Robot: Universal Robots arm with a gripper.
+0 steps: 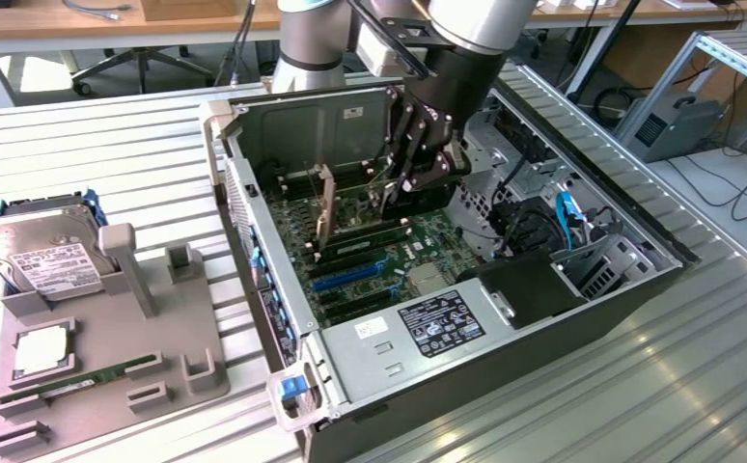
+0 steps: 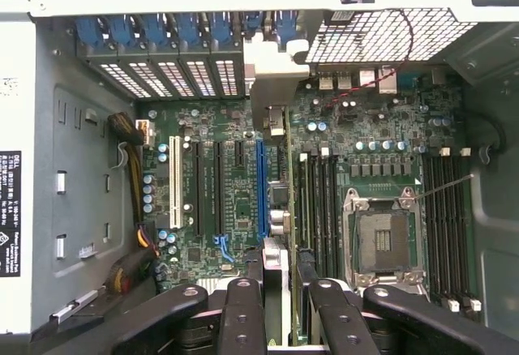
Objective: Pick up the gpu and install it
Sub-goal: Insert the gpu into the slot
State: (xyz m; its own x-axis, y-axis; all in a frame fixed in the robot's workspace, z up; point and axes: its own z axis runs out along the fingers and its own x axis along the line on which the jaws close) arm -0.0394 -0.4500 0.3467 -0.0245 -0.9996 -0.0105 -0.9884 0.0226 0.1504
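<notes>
GPU (image 1: 326, 204): stood on edge inside the open case (image 1: 631, 253), over the motherboard (image 1: 387, 256) slots, bracket toward the rear wall; in the wrist view seen edge-on (image 2: 285, 168). Pincer (image 1: 397, 188): lowered into the case, fingers (image 2: 243, 310) closed on the card's end. Tray (image 1: 91, 386) on table (image 1: 116, 154): held hard drive (image 1: 41, 253) and memory stick (image 1: 84, 378)

Standing edge-down inside open grey metal computer case (image 1: 347, 116): dark flat gpu (image 1: 326, 203), under gripper (image 1: 406, 178). On table (image 1: 116, 145), toward exterior view's left: grey plastic parts holder (image 1: 154, 318).
</notes>
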